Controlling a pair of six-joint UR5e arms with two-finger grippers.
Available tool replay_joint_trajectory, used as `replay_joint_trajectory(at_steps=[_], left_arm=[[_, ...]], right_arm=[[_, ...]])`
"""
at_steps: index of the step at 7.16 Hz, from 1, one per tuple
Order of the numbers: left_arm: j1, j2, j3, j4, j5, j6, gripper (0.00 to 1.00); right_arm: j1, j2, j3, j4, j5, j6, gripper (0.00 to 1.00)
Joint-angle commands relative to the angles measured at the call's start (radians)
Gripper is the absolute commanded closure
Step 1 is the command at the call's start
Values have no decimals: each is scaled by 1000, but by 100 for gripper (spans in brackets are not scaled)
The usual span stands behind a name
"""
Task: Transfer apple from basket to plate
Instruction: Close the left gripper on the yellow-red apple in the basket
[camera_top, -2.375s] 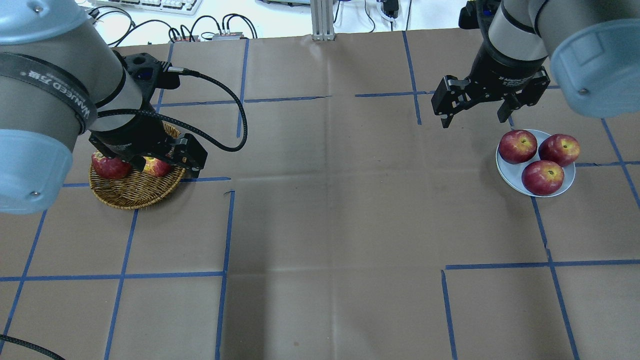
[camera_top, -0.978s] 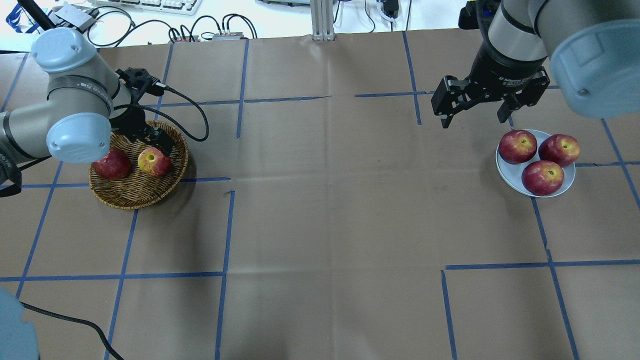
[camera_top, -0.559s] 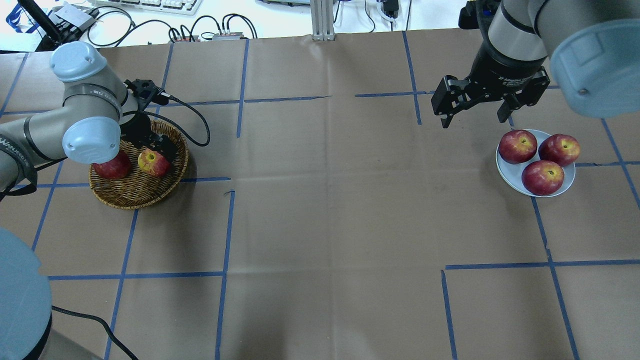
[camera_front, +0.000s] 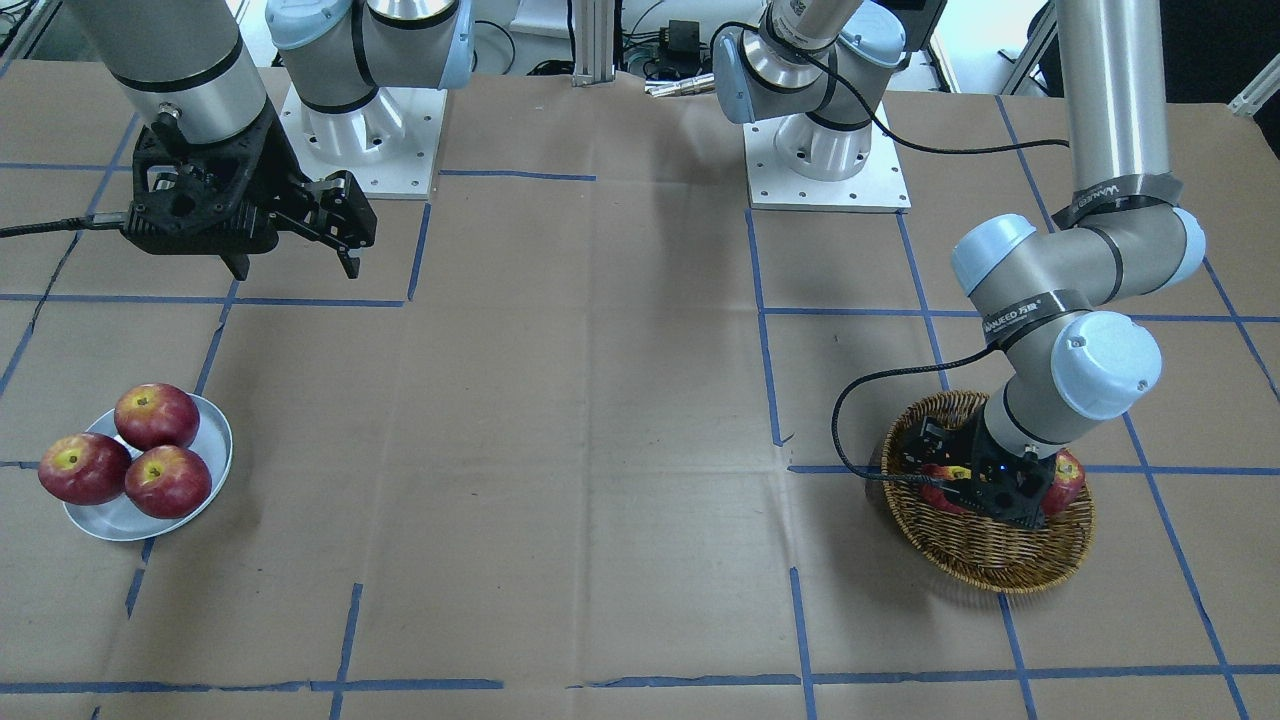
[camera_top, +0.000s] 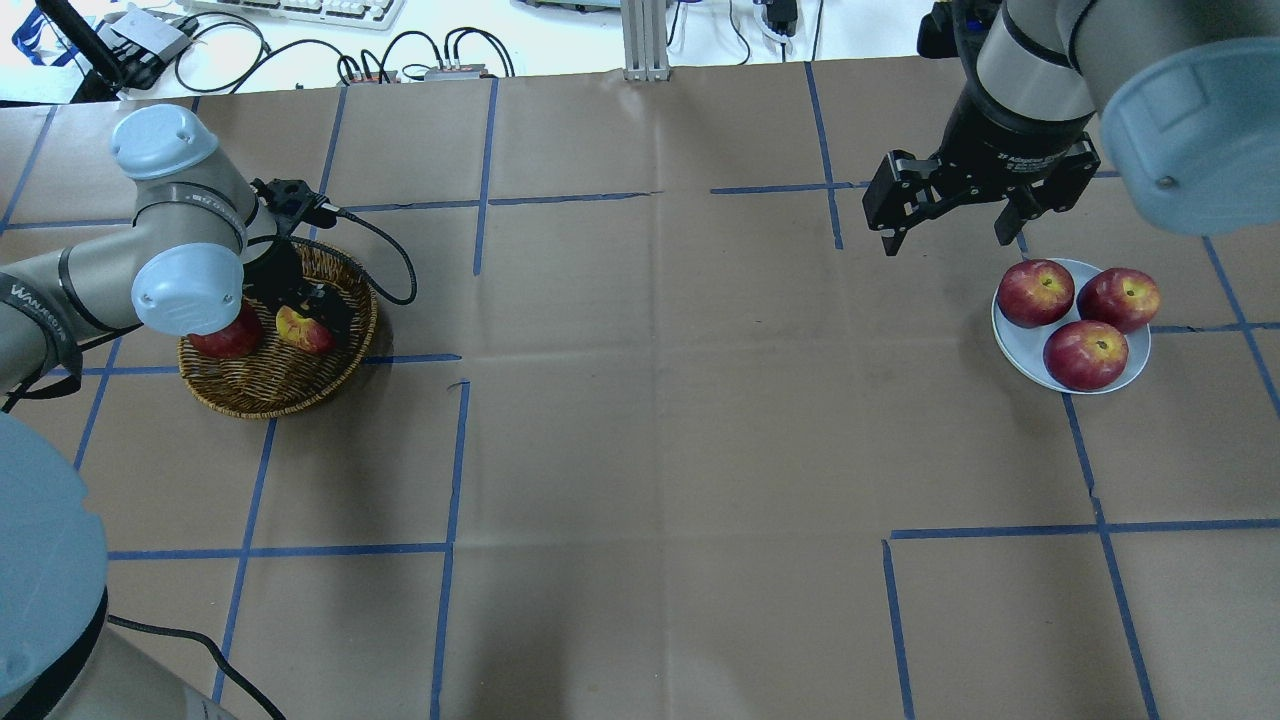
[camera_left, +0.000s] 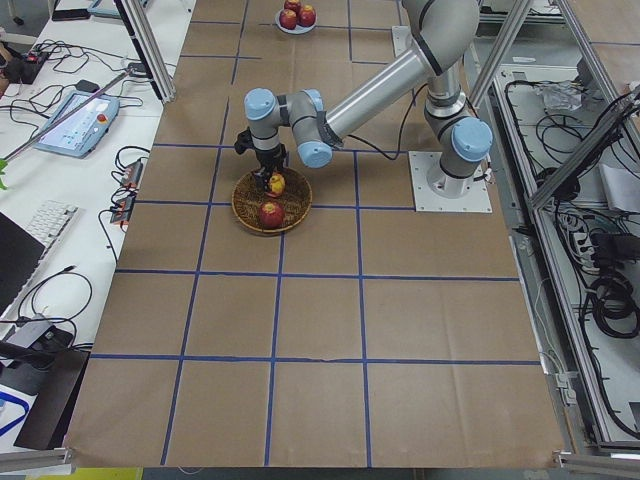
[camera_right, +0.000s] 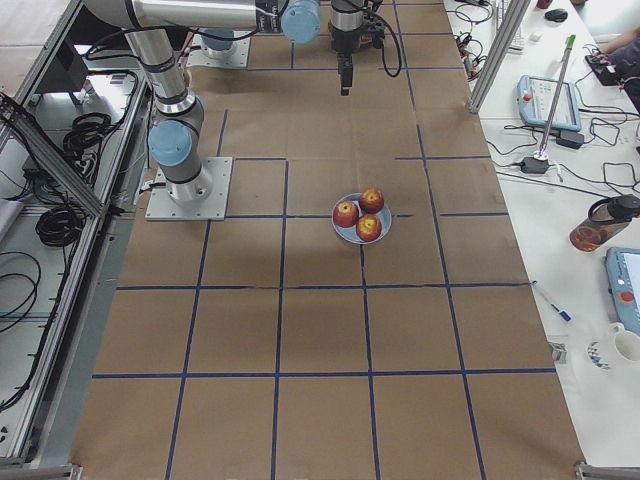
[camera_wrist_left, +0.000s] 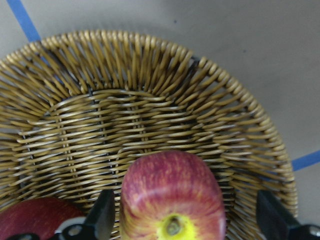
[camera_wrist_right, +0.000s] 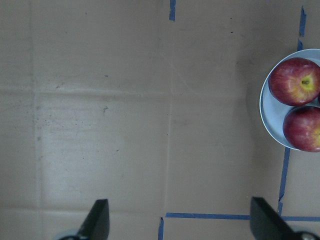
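The wicker basket (camera_top: 262, 398) sits at the table's left and holds the pinkish-red apple (camera_top: 303, 332) with its yellow stem patch and a darker red apple (camera_top: 222, 344). My left gripper (camera_top: 312, 310) is down inside the basket and open. In the left wrist view its fingers (camera_wrist_left: 104, 221) stand on either side of the apple (camera_wrist_left: 172, 192), with a gap on the right side. The grey-blue plate (camera_top: 1014, 346) lies at the right with three dark red apples on it. My right gripper (camera_top: 950, 232) is open and empty, above the table behind and left of the plate.
Blue tape lines cross the brown table cover. An aluminium post (camera_top: 645, 40) and cables stand along the far edge. In the front-facing view the basket (camera_front: 990, 565) is at the right and the plate (camera_front: 218, 440) at the left.
My left arm has swung back and lowered, bringing its open gripper down into the basket around the pinkish-red apple. The right arm and the plate's apples have not moved.
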Motion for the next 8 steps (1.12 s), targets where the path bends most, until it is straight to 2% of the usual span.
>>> replay_joint_trajectory(at_steps=[1, 3, 4, 6, 8], left_arm=[[8, -22, -7, 2, -4, -3, 1], [8, -25, 0, 6, 5, -2, 48], [-2, -19, 9, 3, 6, -11, 53], [-63, 34, 45, -18, -5, -130, 53], [-249, 62, 63, -52, 2, -379, 53]], right_arm=[[0, 0, 0, 0, 0, 0, 0], [0, 0, 0, 0, 0, -2, 0], [0, 0, 0, 0, 0, 0, 0], [0, 0, 0, 0, 0, -2, 0], [0, 0, 0, 0, -2, -2, 0]])
